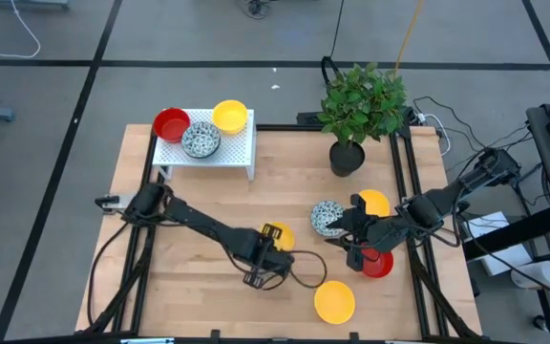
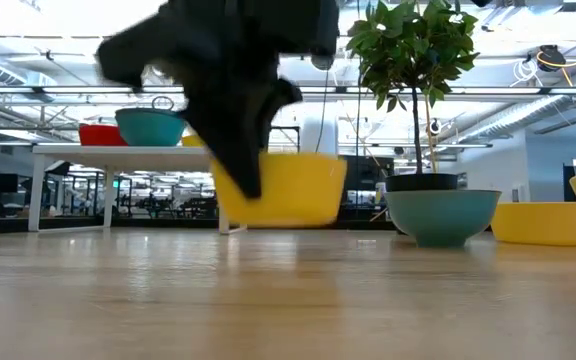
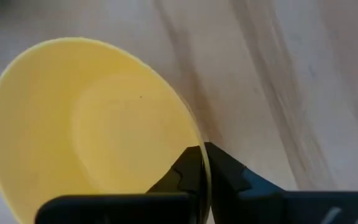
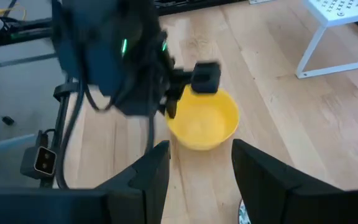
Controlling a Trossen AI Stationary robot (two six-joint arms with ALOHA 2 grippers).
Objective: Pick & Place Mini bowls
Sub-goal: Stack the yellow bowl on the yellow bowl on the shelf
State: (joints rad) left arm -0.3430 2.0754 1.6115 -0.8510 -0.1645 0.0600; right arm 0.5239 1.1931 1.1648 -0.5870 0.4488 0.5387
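**Left hand has a yellow bowl by the rim, mid-worktop**

On the worktop (image 1: 189, 277), the white shelf (image 1: 227, 153) at the far left corner carries three mini bowls. The left hand (image 1: 273, 250) pinches the rim of a yellow bowl (image 1: 282, 235) near the middle; the bowl is round, mouth up, slightly tipped. Judged next: lift and carry it. The right hand (image 1: 344, 229) waits open towards the right edge.

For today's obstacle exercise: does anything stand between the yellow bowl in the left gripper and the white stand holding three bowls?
Nothing visible does. The left gripper grips the yellow bowl by its rim; bare table lies between it and the white stand.
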